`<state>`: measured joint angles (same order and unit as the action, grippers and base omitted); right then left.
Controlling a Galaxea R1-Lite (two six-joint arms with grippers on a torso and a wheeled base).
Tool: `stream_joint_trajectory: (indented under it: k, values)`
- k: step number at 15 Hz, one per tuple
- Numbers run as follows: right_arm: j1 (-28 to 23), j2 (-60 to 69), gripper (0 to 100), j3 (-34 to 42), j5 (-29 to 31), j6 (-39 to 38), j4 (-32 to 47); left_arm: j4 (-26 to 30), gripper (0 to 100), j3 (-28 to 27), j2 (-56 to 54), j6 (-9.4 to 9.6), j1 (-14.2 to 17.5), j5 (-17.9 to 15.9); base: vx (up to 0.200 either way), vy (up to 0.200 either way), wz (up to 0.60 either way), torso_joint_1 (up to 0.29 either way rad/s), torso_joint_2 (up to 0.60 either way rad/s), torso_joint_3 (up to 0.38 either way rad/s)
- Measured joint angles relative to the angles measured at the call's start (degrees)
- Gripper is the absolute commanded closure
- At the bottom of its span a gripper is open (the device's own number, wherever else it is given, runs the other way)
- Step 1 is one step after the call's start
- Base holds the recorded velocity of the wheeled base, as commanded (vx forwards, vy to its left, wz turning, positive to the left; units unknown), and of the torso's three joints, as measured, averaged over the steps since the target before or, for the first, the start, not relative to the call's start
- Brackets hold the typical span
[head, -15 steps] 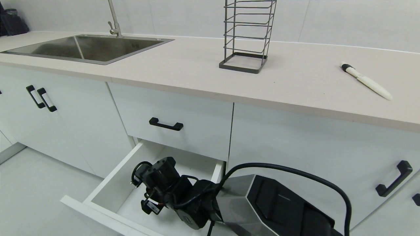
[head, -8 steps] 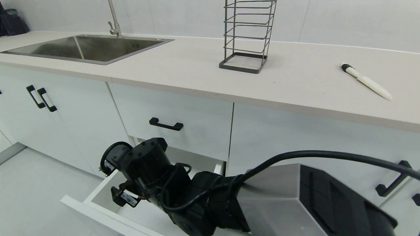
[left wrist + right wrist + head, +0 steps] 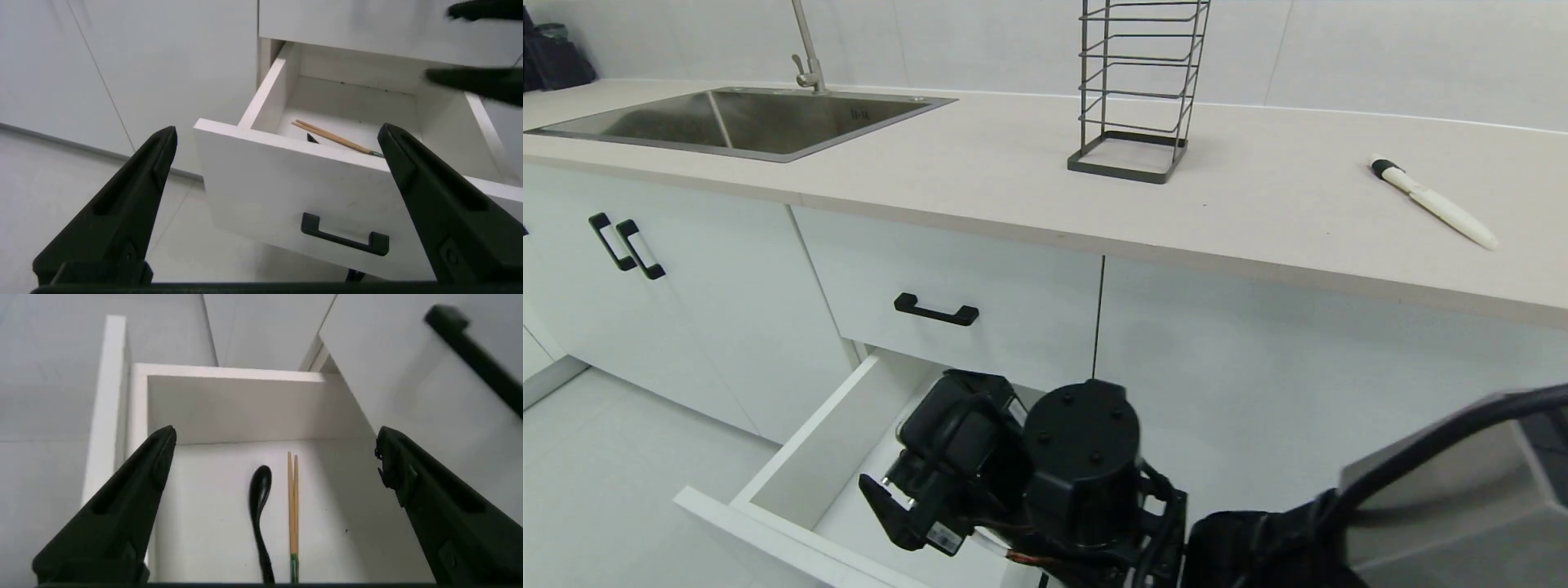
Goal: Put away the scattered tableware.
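Note:
The lower drawer [image 3: 792, 433] stands pulled out below the counter. Inside it lie a black spoon [image 3: 260, 514] and a pair of wooden chopsticks [image 3: 292, 506] side by side on the white floor. My right gripper [image 3: 275, 441] hangs open above the drawer [image 3: 237, 408], holding nothing; its wrist [image 3: 980, 482] sits over the drawer's right part. My left gripper [image 3: 276, 135] is open too and empty, out in front of the drawer front [image 3: 270, 188], where the chopsticks [image 3: 335, 139] show inside. A white-handled utensil with a black tip [image 3: 1433, 202] lies on the counter at the far right.
A dark wire rack [image 3: 1139, 90] stands at the back middle of the counter, and a steel sink [image 3: 743, 118] with a tap lies at the left. The upper drawer with a black handle [image 3: 935, 310] is closed. Closed cabinet doors flank the drawers.
My right arm's wrist swung up and left out of the drawer, then back right over it, turning as it went. The counter's things have not moved.

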<state>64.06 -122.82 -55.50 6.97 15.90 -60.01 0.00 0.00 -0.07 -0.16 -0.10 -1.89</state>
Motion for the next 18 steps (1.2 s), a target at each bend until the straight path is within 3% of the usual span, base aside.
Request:
stream_joint_trajectory:
  k: [6,11,15,18]
  values:
    - [-1.44,18.55,0,25.55,-1.29,0.38,-5.81,0.00,0,-0.02,0.00,0.00,0.00,0.01,0.000,0.000,0.00,0.000,0.00,0.000]
    - [-3.36,39.01,0,47.87,-0.96,0.39,-5.67,0.00,0,-0.02,0.00,0.00,0.00,0.01,0.000,0.000,0.00,0.000,0.00,0.000]
    - [-8.56,59.06,0,54.16,-0.99,-0.24,6.91,0.00,0,0.00,0.00,-0.13,0.00,-0.46,0.000,0.000,0.00,0.000,0.00,0.000]
    - [-13.59,77.29,0,54.74,-1.07,-3.83,24.91,0.00,0,0.00,0.00,0.06,0.00,-0.57,0.000,0.000,0.00,0.000,0.00,0.000]
